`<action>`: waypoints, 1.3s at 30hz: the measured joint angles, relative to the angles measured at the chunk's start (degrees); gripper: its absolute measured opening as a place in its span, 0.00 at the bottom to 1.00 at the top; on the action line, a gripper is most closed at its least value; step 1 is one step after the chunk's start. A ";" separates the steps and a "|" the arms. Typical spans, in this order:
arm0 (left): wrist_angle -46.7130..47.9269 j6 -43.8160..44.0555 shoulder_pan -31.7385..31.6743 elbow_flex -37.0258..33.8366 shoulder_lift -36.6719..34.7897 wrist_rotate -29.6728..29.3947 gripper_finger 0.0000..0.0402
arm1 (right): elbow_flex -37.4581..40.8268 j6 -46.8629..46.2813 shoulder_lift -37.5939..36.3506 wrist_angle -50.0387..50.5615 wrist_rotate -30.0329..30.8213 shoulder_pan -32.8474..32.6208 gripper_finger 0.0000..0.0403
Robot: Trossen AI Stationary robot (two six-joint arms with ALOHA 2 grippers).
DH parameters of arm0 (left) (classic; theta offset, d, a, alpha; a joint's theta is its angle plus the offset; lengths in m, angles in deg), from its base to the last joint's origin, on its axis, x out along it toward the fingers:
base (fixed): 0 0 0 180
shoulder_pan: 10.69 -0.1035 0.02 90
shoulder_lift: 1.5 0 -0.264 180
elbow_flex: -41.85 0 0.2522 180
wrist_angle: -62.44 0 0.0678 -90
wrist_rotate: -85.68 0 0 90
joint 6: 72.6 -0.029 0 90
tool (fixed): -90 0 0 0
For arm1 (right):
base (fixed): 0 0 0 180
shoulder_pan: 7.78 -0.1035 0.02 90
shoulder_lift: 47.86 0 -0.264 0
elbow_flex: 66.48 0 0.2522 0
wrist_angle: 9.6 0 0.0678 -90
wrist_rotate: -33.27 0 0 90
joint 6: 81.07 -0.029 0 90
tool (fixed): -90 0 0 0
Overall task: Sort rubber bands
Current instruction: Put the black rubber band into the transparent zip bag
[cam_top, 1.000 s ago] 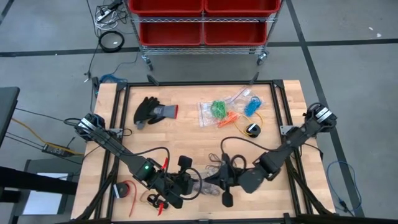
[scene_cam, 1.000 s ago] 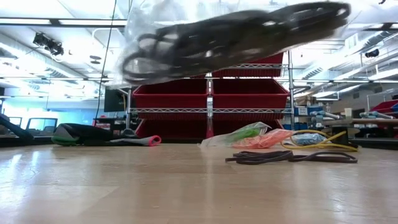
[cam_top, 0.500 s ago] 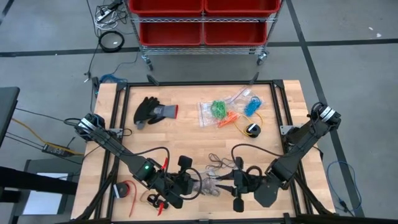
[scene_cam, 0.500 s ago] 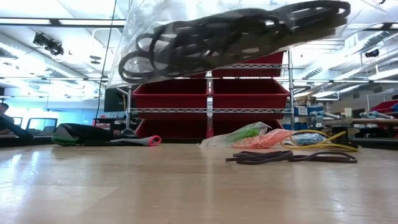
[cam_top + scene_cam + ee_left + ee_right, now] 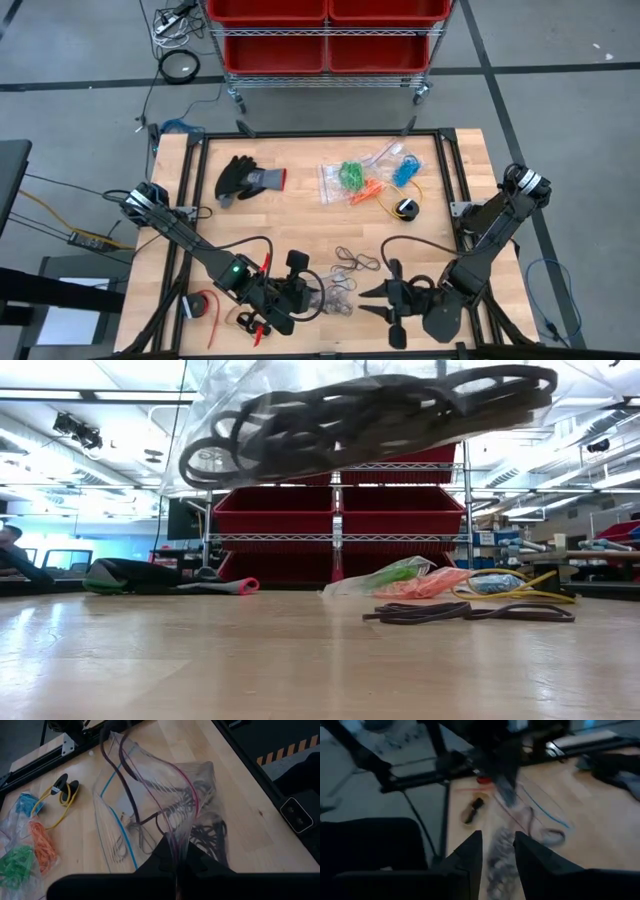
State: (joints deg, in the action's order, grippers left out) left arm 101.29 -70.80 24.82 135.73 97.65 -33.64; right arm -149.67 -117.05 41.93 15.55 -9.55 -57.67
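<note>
Several black rubber bands (image 5: 352,262) are seen loose on the table just beyond the clear bag (image 5: 165,815) — light, limp loops, likely best pinched at one strand, lying flat with no clear long axis. More are held inside the bag, which is pinched by the left gripper (image 5: 177,862) — the right gripper (image 5: 496,851) is parted beside it, empty.

Black rubber bands (image 5: 370,415) fill a clear bag (image 5: 165,815) with a blue zip stripe. Green bands (image 5: 351,174), orange bands (image 5: 367,190), blue ones (image 5: 405,170) sit bagged. Black-and-grey glove (image 5: 245,178), red cuff; red bins (image 5: 325,25).
</note>
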 joint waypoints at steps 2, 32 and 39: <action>-0.01 0.00 0.00 0.00 0.00 0.00 0.01 | -0.02 -3.22 -0.03 4.89 0.97 0.00 0.26; -0.06 -0.02 0.00 0.00 0.00 0.01 0.01 | 38.34 -22.40 0.06 -18.02 -3.51 5.86 0.25; -0.06 -0.02 0.00 0.00 0.00 0.01 0.01 | 39.56 -22.35 0.06 -19.74 -5.42 6.60 0.25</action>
State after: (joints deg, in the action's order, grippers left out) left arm 101.23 -70.82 24.82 135.73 97.65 -33.63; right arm -110.11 -139.40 41.99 -4.19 -14.97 -51.07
